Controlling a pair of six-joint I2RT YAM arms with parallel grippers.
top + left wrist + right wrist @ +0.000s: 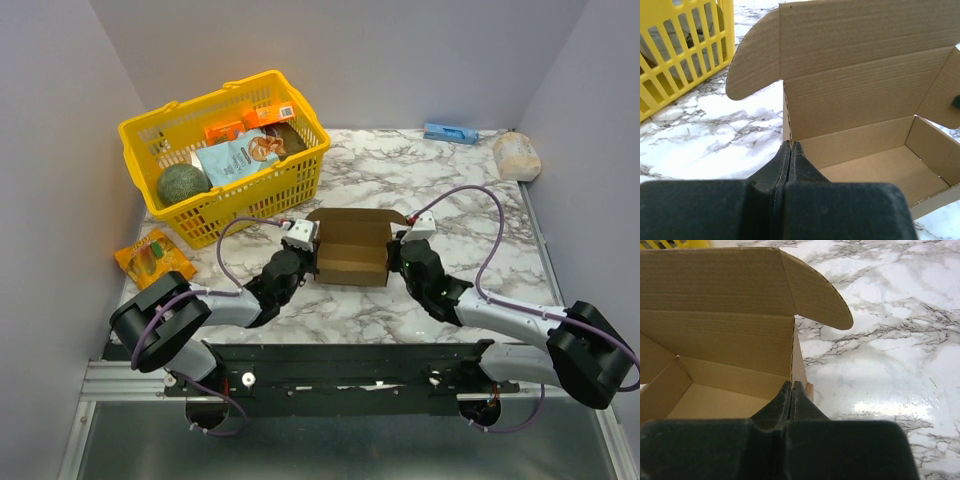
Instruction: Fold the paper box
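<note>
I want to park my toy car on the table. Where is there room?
Best: the bare marble behind the paper box, between the yellow basket and the blue box. Also right of the paper box, near the white bag, under a cable loop. Crowded: the middle, where the left gripper and right gripper pinch the box, and beside the orange packet.

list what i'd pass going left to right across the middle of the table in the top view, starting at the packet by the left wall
orange packet → left claw → paper box → right claw
</note>
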